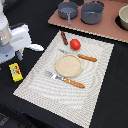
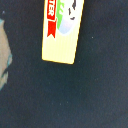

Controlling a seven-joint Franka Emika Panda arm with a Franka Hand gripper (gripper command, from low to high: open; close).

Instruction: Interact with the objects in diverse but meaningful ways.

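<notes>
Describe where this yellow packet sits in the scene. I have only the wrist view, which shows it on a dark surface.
Observer: The yellow packet lies on the black table, just off the edge of the woven placemat, at the exterior view's left.
Operator: List the other small items.
Observer: A red ball sits on the mat's far part. A dark brown stick lies next to it, not touching.
Operator: Say what holds the mat's middle.
Observer: A round tan plate is there, between a fork and a knife, both with wooden handles.
</notes>
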